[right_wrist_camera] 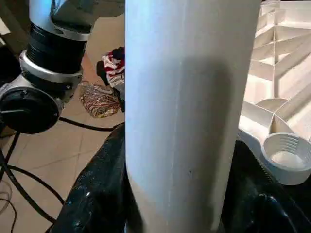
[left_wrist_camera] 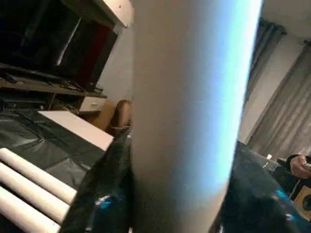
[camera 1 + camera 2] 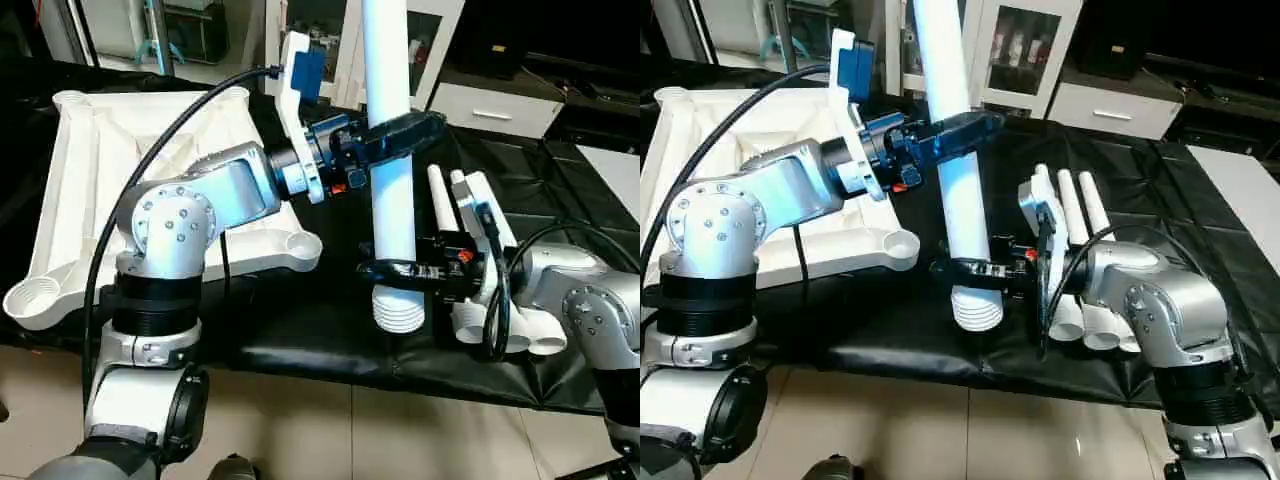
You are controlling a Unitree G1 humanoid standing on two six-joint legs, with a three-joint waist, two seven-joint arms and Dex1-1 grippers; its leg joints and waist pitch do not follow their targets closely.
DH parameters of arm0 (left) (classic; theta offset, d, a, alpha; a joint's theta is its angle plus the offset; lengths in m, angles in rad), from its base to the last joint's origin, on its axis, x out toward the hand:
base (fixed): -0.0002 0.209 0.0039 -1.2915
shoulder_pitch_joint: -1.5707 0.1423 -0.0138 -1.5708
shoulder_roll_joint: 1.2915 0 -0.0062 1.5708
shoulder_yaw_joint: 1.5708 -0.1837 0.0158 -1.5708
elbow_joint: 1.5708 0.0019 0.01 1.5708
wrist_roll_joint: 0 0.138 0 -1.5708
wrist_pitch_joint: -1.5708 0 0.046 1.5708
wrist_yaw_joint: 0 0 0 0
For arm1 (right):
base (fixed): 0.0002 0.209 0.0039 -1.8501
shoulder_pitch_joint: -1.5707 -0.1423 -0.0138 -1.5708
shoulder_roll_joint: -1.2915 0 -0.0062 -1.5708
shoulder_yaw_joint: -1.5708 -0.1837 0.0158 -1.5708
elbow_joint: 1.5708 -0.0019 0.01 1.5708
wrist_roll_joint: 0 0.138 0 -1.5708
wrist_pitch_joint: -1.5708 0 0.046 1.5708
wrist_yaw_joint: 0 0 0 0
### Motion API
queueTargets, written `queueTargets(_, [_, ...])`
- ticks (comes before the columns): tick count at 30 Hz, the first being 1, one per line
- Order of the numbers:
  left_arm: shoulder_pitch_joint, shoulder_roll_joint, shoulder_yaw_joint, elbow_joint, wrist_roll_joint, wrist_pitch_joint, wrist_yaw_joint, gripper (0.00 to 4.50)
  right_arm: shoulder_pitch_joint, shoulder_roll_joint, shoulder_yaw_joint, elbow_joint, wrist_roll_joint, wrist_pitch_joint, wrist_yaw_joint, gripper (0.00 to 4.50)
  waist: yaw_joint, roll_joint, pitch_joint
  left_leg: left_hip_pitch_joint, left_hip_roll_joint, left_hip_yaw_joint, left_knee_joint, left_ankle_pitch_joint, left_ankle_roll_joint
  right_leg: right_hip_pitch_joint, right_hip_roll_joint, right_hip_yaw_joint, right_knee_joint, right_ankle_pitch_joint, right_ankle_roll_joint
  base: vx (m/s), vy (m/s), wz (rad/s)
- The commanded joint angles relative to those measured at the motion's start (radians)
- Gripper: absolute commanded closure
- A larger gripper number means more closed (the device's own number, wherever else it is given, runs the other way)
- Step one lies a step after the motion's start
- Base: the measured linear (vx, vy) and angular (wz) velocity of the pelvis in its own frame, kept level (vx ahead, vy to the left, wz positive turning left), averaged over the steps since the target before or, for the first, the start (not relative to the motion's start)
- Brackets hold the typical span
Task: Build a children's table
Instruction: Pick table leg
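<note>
Your right gripper is grasping the upright long white tubular plastic leg near its ribbed lower end. Your left gripper is clasping it higher up, beside the white square ribbed tabletop lying on the black-covered bench.

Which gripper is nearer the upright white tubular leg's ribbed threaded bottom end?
Right. The right gripper clasps the upright white tubular leg just above its ribbed end; the left gripper grips higher up.
</note>
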Motion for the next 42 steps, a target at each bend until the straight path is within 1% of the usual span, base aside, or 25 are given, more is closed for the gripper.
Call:
queueTargets(1, [-0.015, -0.003, 0.0, 0.009, -0.012, 0.011, 0.0, 2.54, -0.001, -0.006, -0.007, -0.012, 0.012, 0.009, -0.002, 2.64, 0.002, 0.01, -0.075, 0.036, 0.032, -0.007, -0.078, -0.21, -0.065, 0.033, -0.037, 0.013, -0.064, -0.093, -0.211, 0.0, 0.0, 0.0])
queueTargets(3, [-0.017, -0.004, 0.003, 0.013, -0.012, 0.009, 0.002, 2.66, -0.002, -0.005, -0.006, -0.011, 0.011, 0.009, -0.003, 2.64, 0.002, 0.01, -0.075, 0.035, 0.031, -0.006, -0.078, -0.212, -0.066, 0.033, -0.037, 0.013, -0.065, -0.094, -0.21, 0.0, 0.0, 0.0])
queueTargets(8, [-0.019, -0.006, 0.009, 0.018, -0.003, -0.001, 0.015, 2.7, -0.002, -0.001, -0.006, -0.01, 0.004, 0.003, -0.011, 2.64, 0.002, 0.009, -0.076, 0.035, 0.032, -0.006, -0.078, -0.209, -0.067, 0.033, -0.038, 0.013, -0.064, -0.088, -0.209, 0.0, 0.0, 0.0])
queueTargets(11, [-0.02, -0.008, 0.013, 0.019, 0.011, -0.011, 0.03, 2.71, -0.003, 0.006, -0.006, -0.006, -0.024, -0.031, -0.036, 2.64, 0.001, 0.009, -0.075, 0.035, 0.032, -0.006, -0.078, -0.21, -0.067, 0.032, -0.038, 0.013, -0.065, -0.091, -0.21, 0.0, 0.0, 0.0])
queueTargets(12, [-0.021, -0.007, 0.013, 0.02, 0.019, -0.016, 0.037, 2.71, -0.005, 0.011, -0.005, -0.002, -0.044, -0.052, -0.053, 2.08, 0.002, 0.009, -0.075, 0.034, 0.032, -0.007, -0.079, -0.213, -0.07, 0.032, -0.039, 0.013, -0.065, -0.098, -0.207, 0.0, 0.0, 0.0])
queueTargets(13, [-0.023, 0.001, -0.002, 0.018, 0.057, -0.035, 0.056, 2.71, -0.019, 0.036, -0.011, 0.026, -0.08, -0.09, -0.105, 1.94, 0.001, 0.011, -0.075, 0.034, 0.032, -0.007, -0.08, -0.213, -0.073, 0.032, -0.039, 0.013, -0.066, -0.103, -0.204, 0.0, 0.0, 0.0])
queueTargets(14, [-0.024, 0.009, -0.016, 0.015, 0.085, -0.049, 0.065, 2.71, -0.025, 0.048, -0.015, 0.038, -0.094, -0.107, -0.126, 1.94, 0.0, 0.011, -0.075, 0.034, 0.034, -0.008, -0.081, -0.215, -0.076, 0.029, -0.04, 0.013, -0.068, -0.106, -0.198, 0.0, 0.0, 0.0])
queueTargets(15, [-0.025, 0.016, -0.033, 0.011, 0.116, -0.064, 0.076, 2.71, -0.032, 0.061, -0.018, 0.05, -0.106, -0.12, -0.147, 1.76, -0.005, 0.009, -0.075, 0.034, 0.032, -0.008, -0.082, -0.23, -0.085, 0.029, -0.039, 0.012, -0.069, -0.132, -0.187, 0.0, 0.0, 0.0])
queueTargets(16, [-0.029, 0.018, -0.044, 0.008, 0.149, -0.079, 0.105, 2.71, -0.037, 0.073, -0.017, 0.055, -0.124, -0.139, -0.171, 1.76, -0.004, 0.011, -0.075, 0.037, 0.033, -0.008, -0.081, -0.227, -0.085, 0.028, -0.04, 0.014, -0.069, -0.137, -0.18, 0.0, 0.0, 0.0])
queueTargets(18, [-0.036, 0.02, -0.06, 0.0, 0.187, -0.091, 0.143, 2.72, -0.04, 0.09, -0.013, 0.049, -0.137, -0.151, -0.199, 1.53, -0.007, 0.009, -0.075, 0.035, 0.034, -0.009, -0.083, -0.222, -0.086, 0.029, -0.038, 0.013, -0.069, -0.125, -0.169, 0.0, 0.0, 0.0])
queueTargets(19, [-0.038, 0.02, -0.065, -0.004, 0.197, -0.094, 0.153, 2.72, -0.041, 0.097, -0.013, 0.045, -0.14, -0.154, -0.209, 1.52, -0.006, 0.011, -0.076, 0.035, 0.033, -0.009, -0.082, -0.216, -0.086, 0.03, -0.039, 0.013, -0.066, -0.117, -0.168, 0.0, 0.0, 0.0])
queueTargets(20, [-0.04, 0.02, -0.078, -0.009, 0.217, -0.098, 0.17, 2.72, -0.041, 0.106, -0.018, 0.042, -0.132, -0.149, -0.215, 1.33, -0.007, 0.01, -0.076, 0.035, 0.033, -0.008, -0.08, -0.203, -0.084, 0.03, -0.037, 0.013, -0.064, -0.096, -0.172, 0.0, 0.0, 0.0])
queueTargets(21, [-0.04, 0.02, -0.078, -0.009, 0.217, -0.098, 0.17, 2.72, -0.041, 0.106, -0.018, 0.042, -0.132, -0.149, -0.215, 1.33, -0.007, 0.01, -0.076, 0.035, 0.033, -0.008, -0.08, -0.203, -0.084, 0.03, -0.037, 0.013, -0.064, -0.096, -0.172, 0.0, 0.0, 0.0])
queueTargets(23, [-0.042, 0.02, -0.098, -0.019, 0.237, -0.097, 0.185, 2.72, -0.043, 0.117, -0.023, 0.04, -0.122, -0.142, -0.221, 1.07, -0.004, 0.009, -0.079, 0.035, 0.032, -0.007, -0.078, -0.174, -0.074, 0.032, -0.036, 0.012, -0.06, -0.048, -0.184, 0.0, 0.0, 0.0])
queueTargets(24, [-0.042, 0.018, -0.108, -0.025, 0.249, -0.098, 0.194, 2.72, -0.044, 0.122, -0.023, 0.039, -0.122, -0.142, -0.224, 1.07, -0.005, 0.011, -0.079, 0.034, 0.031, -0.007, -0.077, -0.169, -0.074, 0.032, -0.035, 0.011, -0.058, -0.039, -0.187, 0.0, 0.0, 0.0])
queueTargets(25, [-0.041, 0.017, -0.119, -0.031, 0.259, -0.1, 0.197, 2.72, -0.045, 0.126, -0.018, 0.039, -0.128, -0.143, -0.229, 0.92, -0.005, 0.009, -0.078, 0.033, 0.031, -0.006, -0.078, -0.169, -0.071, 0.032, -0.035, 0.012, -0.06, -0.038, -0.188, 0.0, 0.0, 0.0])
queueTargets(26, [-0.04, 0.012, -0.127, -0.035, 0.271, -0.103, 0.204, 2.72, -0.048, 0.129, -0.012, 0.042, -0.137, -0.147, -0.24, 0.82, -0.006, 0.006, -0.077, 0.033, 0.031, -0.006, -0.078, -0.175, -0.07, 0.033, -0.036, 0.012, -0.061, -0.047, -0.19, 0.0, 0.0, 0.0])
queueTargets(29, [-0.04, 0.006, -0.134, -0.038, 0.289, -0.111, 0.214, 2.72, -0.056, 0.138, -0.003, 0.054, -0.16, -0.156, -0.267, 0.58, -0.008, 0.007, -0.075, 0.032, 0.032, -0.007, -0.081, -0.195, -0.076, 0.031, -0.038, 0.013, -0.065, -0.093, -0.183, 0.0, 0.0, 0.0])
queueTargets(30, [-0.04, 0.006, -0.134, -0.038, 0.289, -0.111, 0.214, 2.72, -0.056, 0.138, -0.003, 0.054, -0.16, -0.156, -0.267, 0.58, -0.008, 0.007, -0.074, 0.032, 0.032, -0.007, -0.081, -0.199, -0.078, 0.031, -0.037, 0.013, -0.066, -0.101, -0.18, 0.0, 0.0, 0.0])
queueTargets(32, [-0.041, 0.0, -0.145, -0.039, 0.316, -0.125, 0.227, 2.72, -0.066, 0.165, 0.019, 0.087, -0.23, -0.201, -0.336, 0.3, -0.01, 0.008, -0.074, 0.033, 0.032, -0.007, -0.082, -0.209, -0.089, 0.027, -0.039, 0.013, -0.068, -0.128, -0.17, 0.0, 0.0, 0.0])
queueTargets(33, [-0.041, -0.001, -0.145, -0.039, 0.317, -0.125, 0.227, 2.72, -0.066, 0.166, 0.02, 0.088, -0.232, -0.203, -0.338, 0.22, -0.011, 0.005, -0.074, 0.033, 0.032, -0.007, -0.083, -0.21, -0.091, 0.027, -0.038, 0.013, -0.07, -0.132, -0.167, 0.0, 0.0, 0.0])
queueTargets(35, [-0.041, -0.005, -0.146, -0.038, 0.32, -0.128, 0.232, 2.72, -0.067, 0.18, 0.027, 0.099, -0.25, -0.212, -0.362, 0.06, -0.01, 0.006, -0.075, 0.033, 0.032, -0.006, -0.081, -0.204, -0.09, 0.027, -0.039, 0.014, -0.068, -0.125, -0.165, 0.0, 0.0, 0.0])
queueTargets(37, [-0.039, -0.006, -0.147, -0.039, 0.321, -0.128, 0.232, 2.72, -0.067, 0.184, 0.029, 0.102, -0.251, -0.208, -0.368, 0.02, -0.01, 0.006, -0.076, 0.033, 0.031, -0.007, -0.081, -0.195, -0.088, 0.027, -0.037, 0.013, -0.066, -0.105, -0.167, 0.0, 0.0, 0.0])
queueTargets(39, [-0.036, -0.005, -0.15, -0.043, 0.323, -0.129, 0.231, 2.72, -0.064, 0.186, 0.04, 0.102, -0.255, -0.201, -0.369, 0.0, -0.009, 0.006, -0.077, 0.033, 0.031, -0.006, -0.079, -0.17, -0.081, 0.029, -0.034, 0.013, -0.062, -0.059, -0.17, 0.0, 0.0, 0.0])
queueTargets(42, [-0.034, -0.005, -0.151, -0.047, 0.327, -0.128, 0.226, 2.72, -0.06, 0.182, 0.05, 0.101, -0.262, -0.198, -0.364, 0.0, -0.009, 0.005, -0.077, 0.031, 0.029, -0.005, -0.078, -0.164, -0.075, 0.031, -0.035, 0.013, -0.061, -0.049, -0.171, 0.0, 0.0, 0.0])
